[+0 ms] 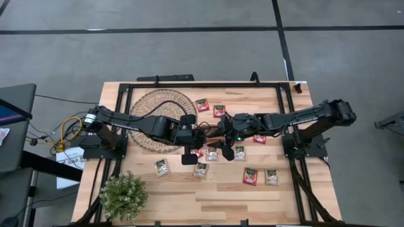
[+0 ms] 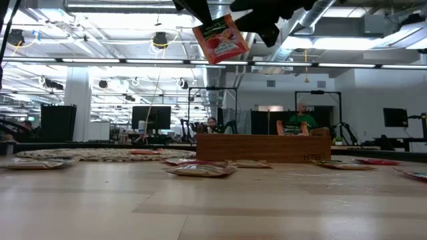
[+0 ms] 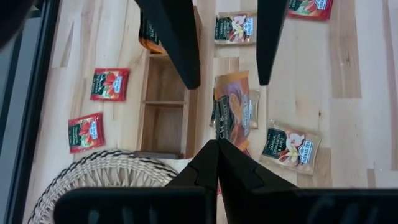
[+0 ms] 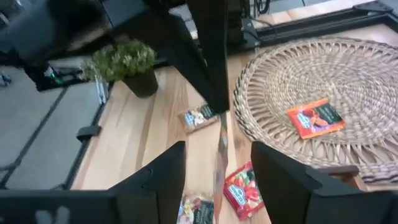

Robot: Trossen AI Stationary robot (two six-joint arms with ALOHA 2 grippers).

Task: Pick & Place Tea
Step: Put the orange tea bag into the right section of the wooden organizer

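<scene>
Some legible text on the hanging orange sachet.

- My high view looks straight down on the whole pale wooden table (image 1: 208, 195).
- My low view sits at tabletop level, facing the room.
- Both wrist views look close past dark fingers, sharing the round woven mat (image 4: 323, 81).

A grey concrete floor (image 1: 189, 44) with dark seams surrounds the wooden table (image 1: 214, 195). Beyond the table lies an open workshop hall: white columns (image 2: 77, 100), exposed ceiling ducts (image 2: 320, 13) and long strip lights (image 2: 100, 61). Dark monitors (image 2: 151, 118) stand on desks, and a person in green (image 2: 302, 120) sits far behind.
</scene>
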